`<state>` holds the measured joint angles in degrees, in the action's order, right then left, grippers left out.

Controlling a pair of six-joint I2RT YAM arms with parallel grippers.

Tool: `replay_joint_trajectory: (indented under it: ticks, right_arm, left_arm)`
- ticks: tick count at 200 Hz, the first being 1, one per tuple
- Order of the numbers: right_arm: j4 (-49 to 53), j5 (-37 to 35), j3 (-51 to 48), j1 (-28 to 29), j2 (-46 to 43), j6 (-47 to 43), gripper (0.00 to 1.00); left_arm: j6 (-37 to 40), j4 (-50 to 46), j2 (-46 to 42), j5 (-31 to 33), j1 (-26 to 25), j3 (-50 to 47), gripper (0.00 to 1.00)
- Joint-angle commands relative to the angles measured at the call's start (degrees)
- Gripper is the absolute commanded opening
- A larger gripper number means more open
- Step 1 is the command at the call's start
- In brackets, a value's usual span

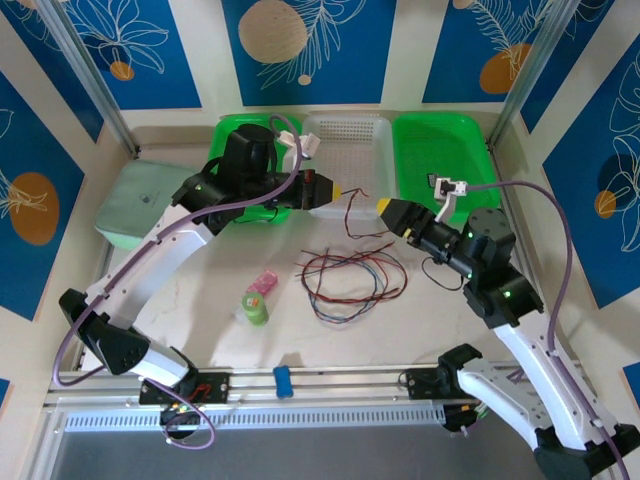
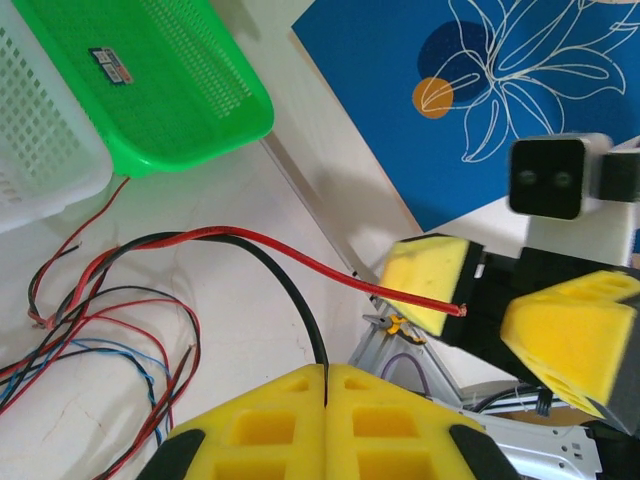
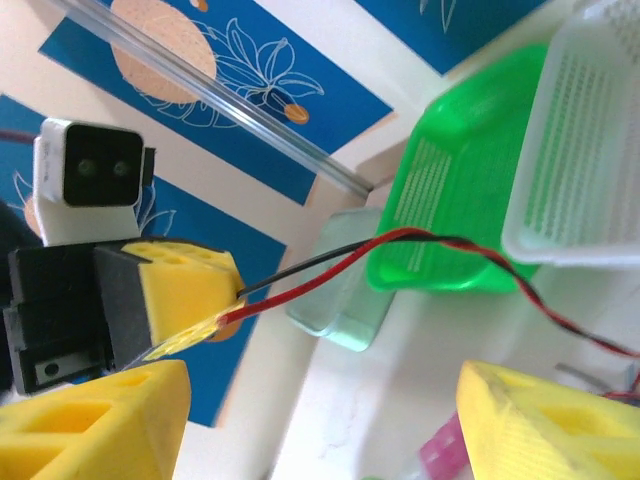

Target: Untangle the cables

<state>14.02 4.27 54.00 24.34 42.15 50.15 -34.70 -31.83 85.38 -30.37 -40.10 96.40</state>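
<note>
Left pincer (image 2: 325,390) is pinching strands of the cables (image 1: 350,275); right pincer (image 3: 320,400) is standing spread nearby, so pulling alone is risking a tighter tangle.

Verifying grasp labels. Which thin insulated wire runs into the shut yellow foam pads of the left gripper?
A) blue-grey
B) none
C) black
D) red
C: in the left wrist view the thin black insulated wire curves down into the seam between the shut yellow foam pads of the left gripper, while the thin red insulated wire runs past to the right and ends free.
</note>
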Motion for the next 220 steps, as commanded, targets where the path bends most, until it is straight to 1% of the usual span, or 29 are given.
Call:
replay_joint_trajectory:
  ticks: [1,13,30,55,72,96,119,136,155,176,206,220]
  right_arm:
    - [5.4,-1.2,2.5,-0.2,0.2,-14.6,0.77]
    - [6.0,1.4,3.8,-0.2,1.6,-17.0,0.8]
    - [7.3,3.8,5.7,0.3,4.1,-18.7,0.81]
    - [4.9,2.3,5.6,1.8,5.8,-20.3,0.81]
    - [2.3,3.2,5.7,2.4,7.4,-20.8,0.81]
    - [1.7,3.1,7.4,3.2,10.6,-22.7,0.8]
    - [0.6,1.2,8.8,3.4,12.9,-23.9,0.75]
    - [-0.7,-0.5,9.4,3.4,14.0,-24.6,0.73]
    - [-0.9,-3.3,10.4,3.4,15.0,-24.7,0.65]
    - [-2.0,-4.8,10.5,3.2,15.3,-24.6,0.49]
    - [-2.3,-6.9,10.6,3.1,15.3,-23.8,0.29]
    - [-1.9,-7.2,10.6,3.0,15.2,-23.7,0.13]
  left_arm:
    - [-0.9,1.9,0.6,0.3,0.1,1.9,0.0]
    - [-1.1,1.9,0.6,0.2,0.1,1.9,0.0]
    - [-1.4,1.9,0.2,0.1,0.1,1.8,0.0]
    - [-1.3,2.0,0.0,0.4,0.1,1.6,0.0]
    - [-1.6,1.9,0.2,0.0,0.1,1.5,0.0]
    - [-1.7,1.9,0.3,-0.2,0.1,1.5,0.0]
    - [-1.7,1.8,0.2,-0.1,0.1,1.5,0.0]
    - [-1.7,1.8,0.1,-0.1,0.2,1.5,0.0]
    - [-1.6,1.6,0.0,-0.1,0.1,1.4,0.0]
    - [-1.6,1.6,-0.2,0.0,0.1,1.3,0.0]
    - [-1.4,1.1,-0.4,0.0,0.1,1.4,0.0]
    - [-1.4,1.0,-0.5,0.1,0.1,1.4,0.0]
